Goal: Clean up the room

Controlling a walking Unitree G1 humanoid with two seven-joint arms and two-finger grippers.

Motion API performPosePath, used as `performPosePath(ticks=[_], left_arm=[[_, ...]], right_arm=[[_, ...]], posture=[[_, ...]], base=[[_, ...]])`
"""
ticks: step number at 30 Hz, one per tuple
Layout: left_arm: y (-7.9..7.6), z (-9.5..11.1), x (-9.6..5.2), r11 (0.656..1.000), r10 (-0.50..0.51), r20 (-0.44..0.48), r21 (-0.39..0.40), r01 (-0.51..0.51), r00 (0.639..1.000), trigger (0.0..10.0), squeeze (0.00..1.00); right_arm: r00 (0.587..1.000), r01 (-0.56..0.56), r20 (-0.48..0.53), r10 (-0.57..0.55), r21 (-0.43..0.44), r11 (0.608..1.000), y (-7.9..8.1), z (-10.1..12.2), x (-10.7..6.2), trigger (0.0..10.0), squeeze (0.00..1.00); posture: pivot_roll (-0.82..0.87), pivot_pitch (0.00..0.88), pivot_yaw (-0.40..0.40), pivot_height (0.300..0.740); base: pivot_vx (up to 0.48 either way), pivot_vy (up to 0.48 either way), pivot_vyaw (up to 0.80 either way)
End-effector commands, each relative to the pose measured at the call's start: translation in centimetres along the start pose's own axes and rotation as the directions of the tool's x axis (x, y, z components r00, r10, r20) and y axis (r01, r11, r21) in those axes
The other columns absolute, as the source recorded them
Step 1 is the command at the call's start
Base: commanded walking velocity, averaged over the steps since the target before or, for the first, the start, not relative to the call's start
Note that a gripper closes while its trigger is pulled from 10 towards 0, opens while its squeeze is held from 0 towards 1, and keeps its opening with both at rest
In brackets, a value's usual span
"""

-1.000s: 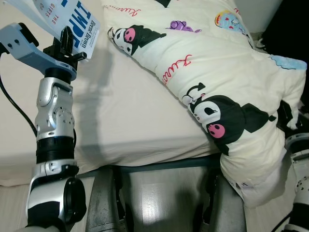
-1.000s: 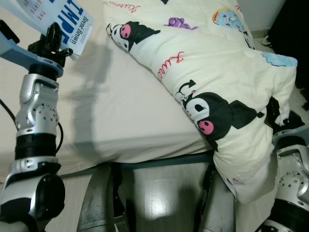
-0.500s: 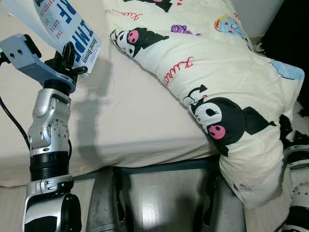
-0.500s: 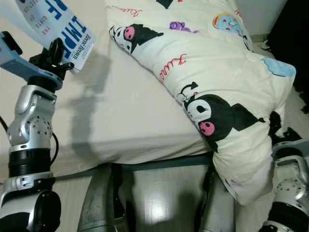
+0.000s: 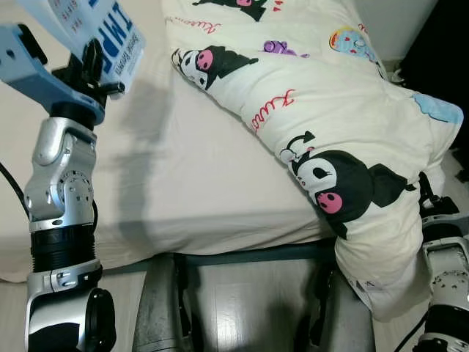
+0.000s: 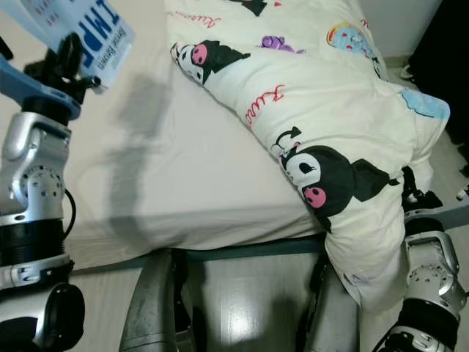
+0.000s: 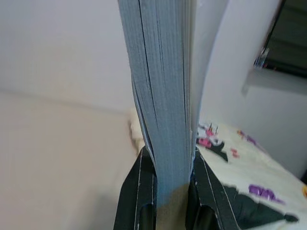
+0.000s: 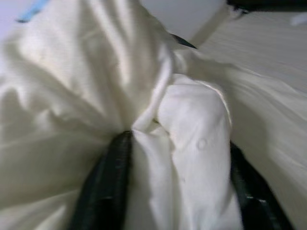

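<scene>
My left gripper is raised over the near left part of the bed, shut on the lower edge of a white and blue book. In the left wrist view the book's page block stands upright between the black fingers. A cream duvet with black cartoon prints lies across the right side of the bed and hangs over its near corner. My right gripper is at that hanging corner. A thick fold of the duvet is bunched between its fingers.
The bare beige mattress sheet covers the left and middle of the bed. A dark bed frame rail runs under its near edge. Pale wooden floor and my own legs are below. Something dark stands at the far right.
My left arm has carried the book a little up and to the left. The right gripper stays at the duvet's hanging corner. The camera has shifted slightly.
</scene>
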State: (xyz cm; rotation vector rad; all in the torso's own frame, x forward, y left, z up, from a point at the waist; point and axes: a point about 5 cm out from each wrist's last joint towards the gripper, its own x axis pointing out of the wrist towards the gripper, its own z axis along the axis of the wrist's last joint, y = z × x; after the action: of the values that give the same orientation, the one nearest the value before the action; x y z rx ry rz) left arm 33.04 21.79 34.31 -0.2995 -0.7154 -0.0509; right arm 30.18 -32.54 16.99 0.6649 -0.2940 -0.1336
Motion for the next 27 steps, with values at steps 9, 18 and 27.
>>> performPosePath(ticks=[9,18,27], left_arm=[[-0.8,3.2,1.9,0.987,-0.025,0.113,0.163,0.007,0.993,0.0,0.0],[-0.9,0.9,1.3,0.984,0.032,0.056,0.176,-0.041,0.998,0.0,0.0],[-2.4,-0.8,0.5,0.99,0.011,0.011,0.141,-0.013,1.0,0.0,0.0]], right_arm=[[0.916,-0.391,-0.132,0.379,-0.079,0.917,8.2,-2.9,1.1,0.0,0.0],[0.511,-0.794,-0.335,0.791,0.169,0.584,20.4,-12.4,-3.0,0.0,0.0],[-0.102,-0.881,-0.461,0.881,0.454,0.136,24.9,-18.0,-10.8,0.0,0.0]], posture=[[0.18,0.226,0.087,0.469],[0.15,0.2,0.057,0.469],[0.16,0.191,0.025,0.469]], base=[[0.0,0.0,0.0],[0.0,0.0,0.0],[0.0,0.0,0.0]])
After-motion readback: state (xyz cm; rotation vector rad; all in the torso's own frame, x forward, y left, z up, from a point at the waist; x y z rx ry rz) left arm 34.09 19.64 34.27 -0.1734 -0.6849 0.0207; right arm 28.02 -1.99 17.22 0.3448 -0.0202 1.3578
